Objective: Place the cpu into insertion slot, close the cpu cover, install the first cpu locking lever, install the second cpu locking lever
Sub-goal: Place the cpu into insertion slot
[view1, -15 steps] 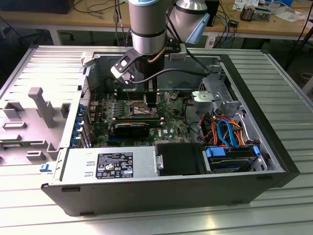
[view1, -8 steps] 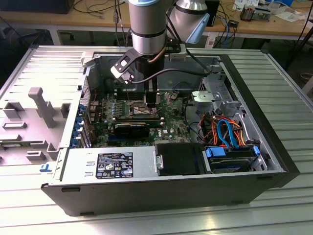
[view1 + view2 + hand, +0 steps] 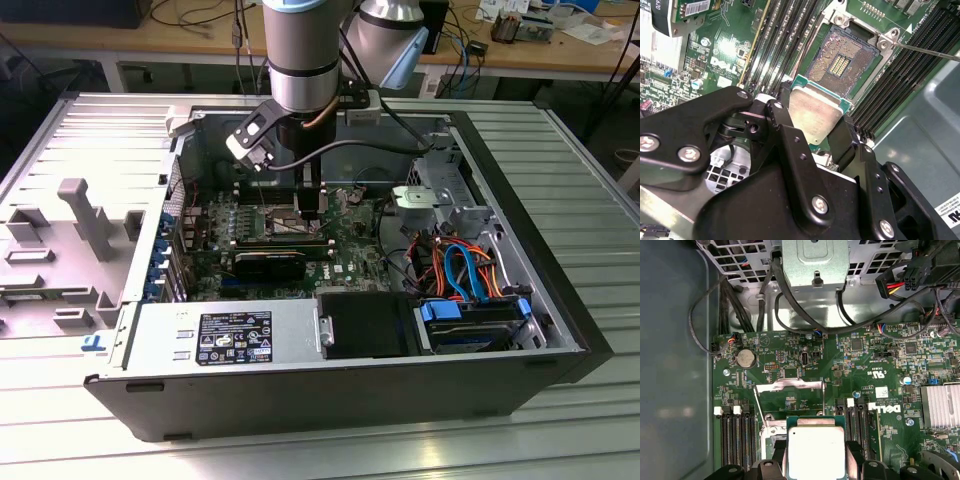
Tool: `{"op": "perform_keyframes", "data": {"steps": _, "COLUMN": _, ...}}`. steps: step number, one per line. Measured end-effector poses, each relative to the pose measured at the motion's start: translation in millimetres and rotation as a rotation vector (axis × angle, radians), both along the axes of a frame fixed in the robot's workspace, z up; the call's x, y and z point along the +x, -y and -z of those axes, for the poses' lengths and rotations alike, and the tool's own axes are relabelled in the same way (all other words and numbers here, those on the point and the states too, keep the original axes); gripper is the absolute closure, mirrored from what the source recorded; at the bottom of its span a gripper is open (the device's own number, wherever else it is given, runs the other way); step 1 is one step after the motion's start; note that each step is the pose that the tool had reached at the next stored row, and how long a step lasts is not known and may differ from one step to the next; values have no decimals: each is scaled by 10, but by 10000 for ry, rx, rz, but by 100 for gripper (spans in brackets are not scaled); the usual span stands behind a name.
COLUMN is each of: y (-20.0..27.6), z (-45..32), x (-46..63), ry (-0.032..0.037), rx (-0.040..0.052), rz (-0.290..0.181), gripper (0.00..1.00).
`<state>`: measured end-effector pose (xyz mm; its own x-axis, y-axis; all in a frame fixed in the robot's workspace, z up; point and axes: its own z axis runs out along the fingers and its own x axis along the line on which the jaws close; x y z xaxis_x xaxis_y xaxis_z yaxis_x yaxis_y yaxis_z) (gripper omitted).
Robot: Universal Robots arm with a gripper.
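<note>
The slot (image 3: 840,60) lies open, its dark contact field bare inside a silver rim. Over the slot's near edge hangs the cpu (image 3: 817,112) — flat, square, silvery-grey — unseated, clamped in the gripper (image 3: 816,119). Behind the slot the cover (image 3: 790,386) — a thin silver frame — stands swung up.

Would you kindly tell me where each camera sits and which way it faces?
Exterior view: off the arm, above the open computer case, looking down into it; the arm and gripper show.
Second wrist view: on the wrist, looking past the gripper's fingers at the insertion slot.
First wrist view: on the wrist, looking over the motherboard and cpu cover; fingertips show.
Both wrist views share the cpu, gripped.
</note>
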<state>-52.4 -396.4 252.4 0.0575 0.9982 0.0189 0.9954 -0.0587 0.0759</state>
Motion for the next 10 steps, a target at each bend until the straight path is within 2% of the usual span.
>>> {"op": "perform_keyframes", "data": {"steps": 10, "y": 0, "z": 3, "x": 0, "ry": 0, "rx": 0, "rz": 142, "gripper": 45}}
